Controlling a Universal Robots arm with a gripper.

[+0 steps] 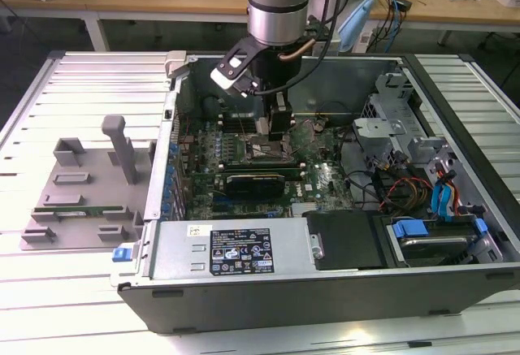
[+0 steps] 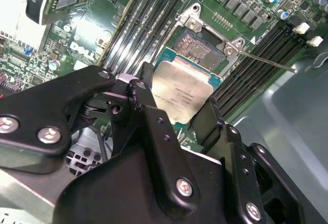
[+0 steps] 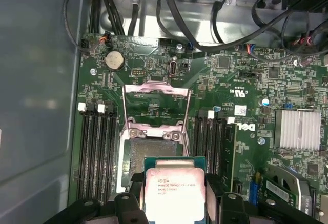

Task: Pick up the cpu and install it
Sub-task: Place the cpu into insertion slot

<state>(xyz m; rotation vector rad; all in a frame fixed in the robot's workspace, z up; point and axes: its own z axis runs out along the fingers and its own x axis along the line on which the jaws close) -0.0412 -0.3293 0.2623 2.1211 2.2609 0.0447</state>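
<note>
Open side up on the worktop (image 1: 49, 306): computer case (image 1: 325, 294), presumably for straight-down access to the motherboard (image 3: 225, 75). Reaching in at roughly 11 o'clock from case centre in the exterior view: arm (image 1: 279, 2), with gripper (image 1: 273, 132) low over the board.

Clamped on the cpu (image 3: 173, 190), pinching two opposite edges, metal lid up. Probably to keep the contact side untouched and the chip level. Overlapping the near edge of the socket (image 3: 154, 149), not centred on it.

Folded back on the far side of the socket: load plate (image 3: 156, 86). Swung clear: lever (image 2: 266, 61). Both out of the way for seating, by the look of it. Flanking the socket on two sides: memory slots (image 3: 95, 152).

Hard to judge: gap between cpu and socket, so touching or hovering, can't say. Covered by the cpu in both wrist views: the socket side beneath it. Corner mark and notch alignment: not readable.
</note>
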